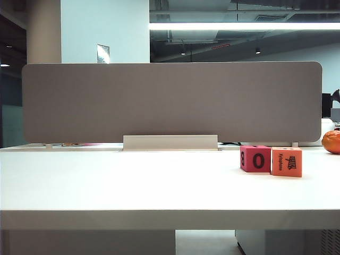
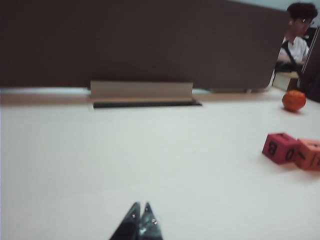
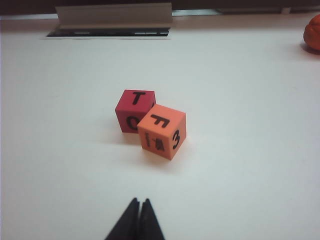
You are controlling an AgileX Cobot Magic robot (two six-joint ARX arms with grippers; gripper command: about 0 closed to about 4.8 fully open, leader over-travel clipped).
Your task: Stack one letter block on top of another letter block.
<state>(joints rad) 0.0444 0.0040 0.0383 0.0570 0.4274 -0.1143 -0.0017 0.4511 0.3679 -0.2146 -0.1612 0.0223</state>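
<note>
The orange block (image 3: pixel 162 131) is seen touching the red-pink block (image 3: pixel 134 110), at its four o'clock on the table (image 3: pixel 240 190). Both the left gripper (image 2: pixel 140 220) and the right gripper (image 3: pixel 138 220) are kept closed and empty, probably because no grasp is begun yet.

"B", "O", "T" on red-pink cube (image 1: pixel 255 159); "F", "3", small "Xylophone" on orange cube (image 1: pixel 287 161).

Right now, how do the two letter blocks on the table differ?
The red-pink block is deeper in colour and shows a big O; the orange block is lighter and shows a xylophone drawing with a small word. On top, the red-pink block reads T and the orange block reads F. Both are cubes of like size, side by side on the white table.
</note>
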